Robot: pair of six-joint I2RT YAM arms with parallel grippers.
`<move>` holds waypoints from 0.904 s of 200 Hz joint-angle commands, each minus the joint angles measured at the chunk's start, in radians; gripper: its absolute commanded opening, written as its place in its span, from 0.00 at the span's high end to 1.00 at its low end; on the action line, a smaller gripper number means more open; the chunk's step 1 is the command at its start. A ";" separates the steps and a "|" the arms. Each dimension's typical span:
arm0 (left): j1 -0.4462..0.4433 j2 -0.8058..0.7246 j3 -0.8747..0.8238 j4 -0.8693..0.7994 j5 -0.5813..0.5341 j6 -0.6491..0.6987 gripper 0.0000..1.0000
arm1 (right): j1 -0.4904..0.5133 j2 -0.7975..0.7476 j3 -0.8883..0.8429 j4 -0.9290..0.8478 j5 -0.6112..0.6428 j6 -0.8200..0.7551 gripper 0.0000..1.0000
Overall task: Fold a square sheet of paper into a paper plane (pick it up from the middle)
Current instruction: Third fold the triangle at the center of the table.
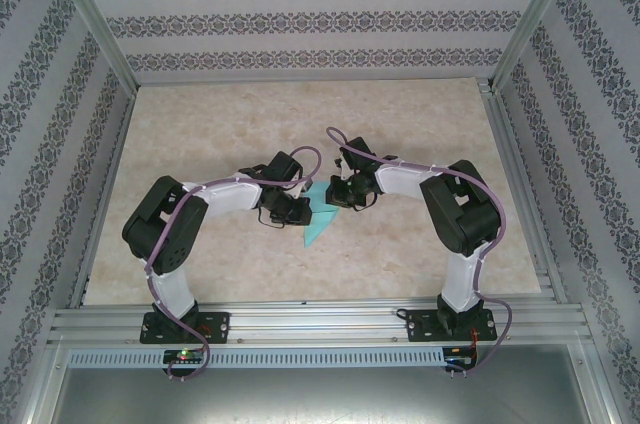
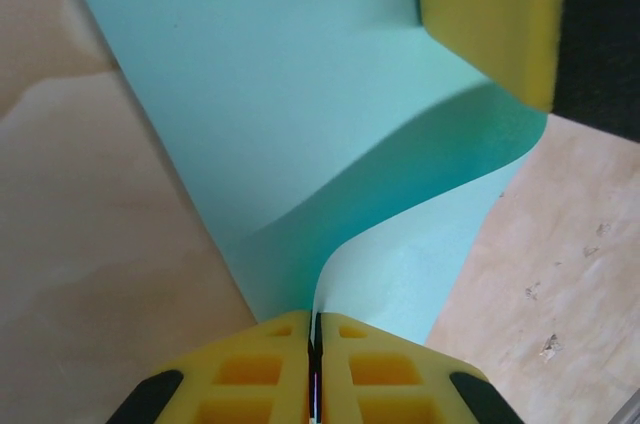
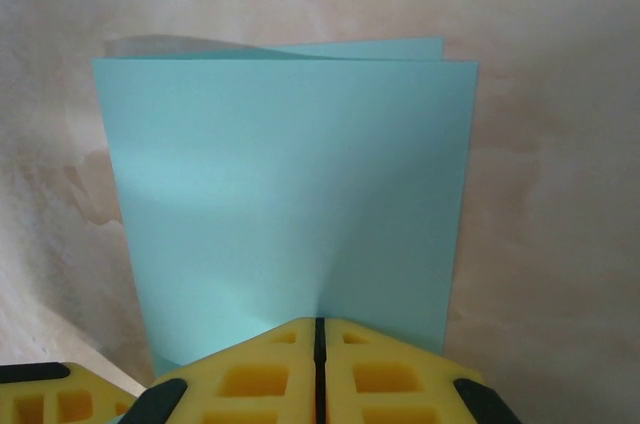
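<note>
Top view: I see the square sheet of paper over the middle of the counter, with the left gripper and right gripper meeting on it. Left wrist: the left gripper is clamped on the sheet's curled edge above the counter. Right wrist: the right gripper pinches the doubled sheet above the counter.

Looks smooth, matt: thin turquoise-blue square paper sheet, yellow plastic fingers. Gleams faintly: beige marble-patterned tabletop, silver metal rails.
</note>
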 commanded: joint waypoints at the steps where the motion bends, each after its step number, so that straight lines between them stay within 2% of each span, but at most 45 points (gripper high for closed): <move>1: 0.009 -0.031 0.000 0.000 -0.010 0.033 0.89 | 0.006 0.061 -0.005 -0.042 0.028 -0.014 0.90; 124: 0.010 0.048 -0.010 0.019 -0.026 0.035 0.89 | 0.004 0.045 0.009 -0.047 0.017 -0.009 0.89; 181: 0.009 0.052 -0.011 0.008 -0.009 0.049 0.89 | -0.028 -0.137 -0.028 -0.010 0.012 0.024 0.86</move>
